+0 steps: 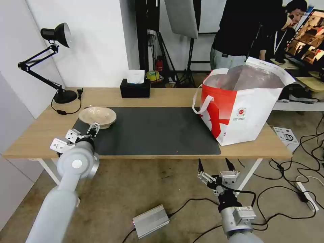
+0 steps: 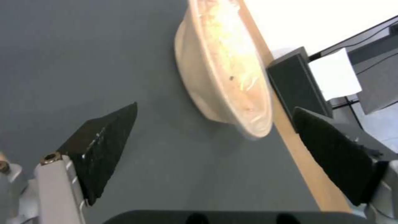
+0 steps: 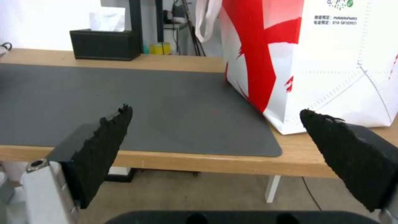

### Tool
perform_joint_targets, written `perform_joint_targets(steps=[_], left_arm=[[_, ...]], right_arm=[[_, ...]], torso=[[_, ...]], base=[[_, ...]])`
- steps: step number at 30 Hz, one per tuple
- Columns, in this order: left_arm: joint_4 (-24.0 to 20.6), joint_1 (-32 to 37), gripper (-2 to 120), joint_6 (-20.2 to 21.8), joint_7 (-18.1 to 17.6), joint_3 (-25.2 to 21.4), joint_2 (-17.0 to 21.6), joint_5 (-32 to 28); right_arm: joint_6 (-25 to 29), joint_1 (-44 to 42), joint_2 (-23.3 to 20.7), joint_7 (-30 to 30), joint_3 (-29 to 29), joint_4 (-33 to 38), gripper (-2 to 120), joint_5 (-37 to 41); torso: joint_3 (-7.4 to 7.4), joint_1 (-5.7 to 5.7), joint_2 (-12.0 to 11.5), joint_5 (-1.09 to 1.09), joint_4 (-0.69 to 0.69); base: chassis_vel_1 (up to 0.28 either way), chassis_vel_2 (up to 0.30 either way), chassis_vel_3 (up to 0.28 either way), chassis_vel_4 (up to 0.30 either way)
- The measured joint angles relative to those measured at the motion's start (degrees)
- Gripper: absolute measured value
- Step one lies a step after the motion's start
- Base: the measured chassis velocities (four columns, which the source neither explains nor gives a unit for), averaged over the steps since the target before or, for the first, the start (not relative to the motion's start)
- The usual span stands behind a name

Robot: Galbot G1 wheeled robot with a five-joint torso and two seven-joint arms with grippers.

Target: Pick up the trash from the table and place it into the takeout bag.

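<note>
A shallow beige bowl (image 1: 97,116) (image 2: 224,65), the trash in sight, rests on the left end of the dark grey mat (image 1: 152,131) on the table (image 1: 37,131). My left gripper (image 1: 86,130) (image 2: 215,106) hovers open just in front of the bowl's near rim, one finger to each side, not touching it. The white-and-red takeout bag (image 1: 241,108) (image 3: 323,62) stands open at the table's right end, its foil lining showing. Below the table's front edge, in front of the bag, my right gripper (image 1: 213,162) (image 3: 215,109) is open and holds nothing.
A black tissue box (image 1: 135,88) (image 3: 105,43) sits at the back middle and a black desk lamp (image 1: 55,64) at the back left. A silver box (image 1: 151,221) and cables lie on the floor. People stand behind the bag.
</note>
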Motion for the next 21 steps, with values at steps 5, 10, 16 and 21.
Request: perform_joint_targets(steps=[5,10,16,21], left_arm=[[0.79,-1.71,100,0.0,-0.62,0.25,1.01,-1.47],[1.6,-3.02,100,0.0,-0.64,0.57,1.24,-1.98],[3.9,-5.21,100,0.0,-0.59,1.46,0.85,-1.9],[6.01,-6.76,100,-0.01,-0.36,1.78,0.17,-1.69]], right_arm=[[0.0,0.0,0.0,0.0,0.0,0.0,100,0.0],[0.0,0.0,0.0,0.0,0.0,0.0,100,0.0],[0.0,0.0,0.0,0.0,0.0,0.0,100,0.0],[0.0,0.0,0.0,0.0,0.0,0.0,100,0.0]], torso=[[0.0,0.0,0.0,0.0,0.0],[0.0,0.0,0.0,0.0,0.0],[0.0,0.0,0.01,0.0,0.0],[0.0,0.01,0.01,0.0,0.0]], base=[[0.0,0.0,0.0,0.0],[0.0,0.0,0.0,0.0],[0.0,0.0,0.0,0.0],[0.0,0.0,0.0,0.0]])
